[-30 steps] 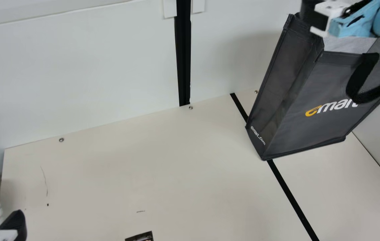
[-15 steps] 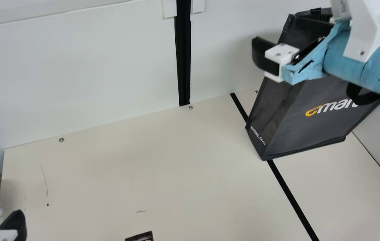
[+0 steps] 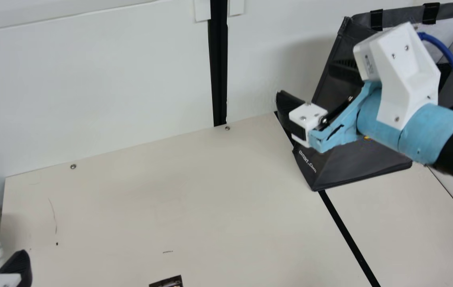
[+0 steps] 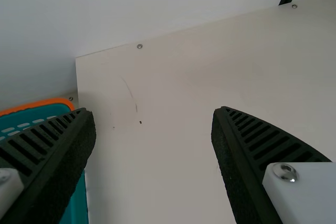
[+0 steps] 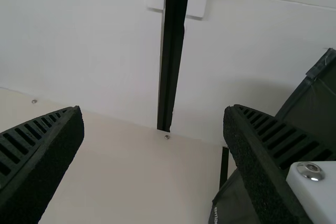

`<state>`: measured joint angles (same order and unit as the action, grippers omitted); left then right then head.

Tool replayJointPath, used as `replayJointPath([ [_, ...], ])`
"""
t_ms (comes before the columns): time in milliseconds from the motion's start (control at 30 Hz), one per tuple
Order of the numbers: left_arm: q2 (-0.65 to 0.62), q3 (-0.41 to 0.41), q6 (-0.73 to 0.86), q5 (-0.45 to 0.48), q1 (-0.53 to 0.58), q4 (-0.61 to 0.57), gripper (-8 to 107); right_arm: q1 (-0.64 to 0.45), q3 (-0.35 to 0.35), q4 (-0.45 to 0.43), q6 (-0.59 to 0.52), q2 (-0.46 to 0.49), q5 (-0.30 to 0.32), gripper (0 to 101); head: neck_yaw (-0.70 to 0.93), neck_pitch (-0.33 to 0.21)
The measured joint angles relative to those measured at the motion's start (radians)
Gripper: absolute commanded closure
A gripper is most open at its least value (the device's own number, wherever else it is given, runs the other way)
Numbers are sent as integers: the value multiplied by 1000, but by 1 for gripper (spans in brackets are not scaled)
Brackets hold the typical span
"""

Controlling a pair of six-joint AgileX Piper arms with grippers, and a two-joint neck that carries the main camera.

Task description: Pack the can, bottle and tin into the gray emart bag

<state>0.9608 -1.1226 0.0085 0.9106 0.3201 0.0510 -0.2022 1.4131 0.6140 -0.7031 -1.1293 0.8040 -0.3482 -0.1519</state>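
Right wrist view: the right pincer (image 5: 153, 109) is released, gripping nothing. Main view: it has withdrawn from the mouth of the gray emart bag (image 3: 350, 171), now just in front of it; one item was probably deposited (contents unverified). Left wrist view: left pincer (image 4: 153, 110) released, unloaded.

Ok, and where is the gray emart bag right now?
The gray emart bag stands at the main view's right, its left corner over the black line on the table, partly hidden by the right arm.
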Motion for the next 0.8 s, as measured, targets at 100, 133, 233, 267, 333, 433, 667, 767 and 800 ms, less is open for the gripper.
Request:
replayJointPath([
  [100,0,0,0,0,0,0,9,25,-34,-33,24,27,-11,10,0,0],
  [133,0,0,0,0,0,0,9,32,-45,-44,34,35,-13,10,0,0],
  [233,0,0,0,0,0,0,9,42,-61,-66,58,50,-15,10,2,0],
  [267,0,0,0,0,0,0,9,42,-61,-66,58,50,-17,10,0,0],
  [333,0,0,0,0,0,0,9,42,-61,-66,58,50,-18,10,0,0],
  [433,0,0,0,0,0,0,9,42,-61,-66,58,50,-18,10,2,0],
  [667,0,0,0,0,0,0,9,42,-61,-66,58,50,-18,10,0,0],
  [767,0,0,0,0,0,0,9,42,-61,-66,58,50,-18,10,0,0],
  [800,0,0,0,0,0,0,9,42,-61,-66,58,50,-18,10,2,0],
])
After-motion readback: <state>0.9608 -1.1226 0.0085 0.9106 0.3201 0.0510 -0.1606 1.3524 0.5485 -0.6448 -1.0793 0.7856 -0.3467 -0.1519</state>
